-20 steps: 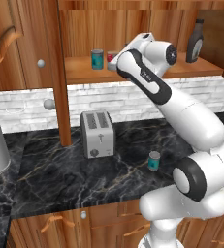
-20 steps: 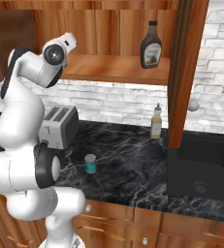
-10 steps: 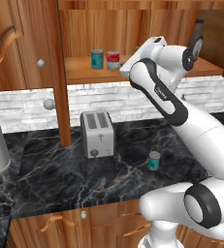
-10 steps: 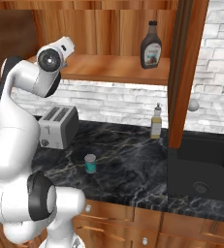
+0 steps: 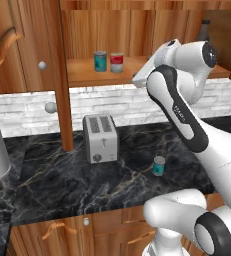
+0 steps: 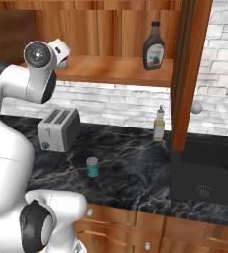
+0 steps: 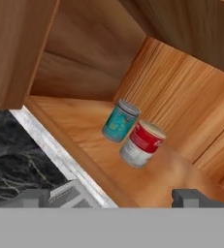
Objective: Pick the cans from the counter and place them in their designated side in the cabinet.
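On the warm brown wood cabinet (image 5: 87, 75) shelf: teal tin (image 5: 100, 61) beside red-labelled tin (image 5: 117, 62) | gripper (image 7: 111, 197) jaws spread, nothing held | small teal can (image 5: 159, 165) awaits on black marble counter (image 5: 52, 185); a toaster-clear descent is advised

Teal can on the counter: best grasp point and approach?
Grip the teal can across its round side wall, about mid-height, jaws coming down from above or from the front. It stands upright on the counter, apart from the toaster, with free space all round. The gripper is open, up by the cabinet shelf.
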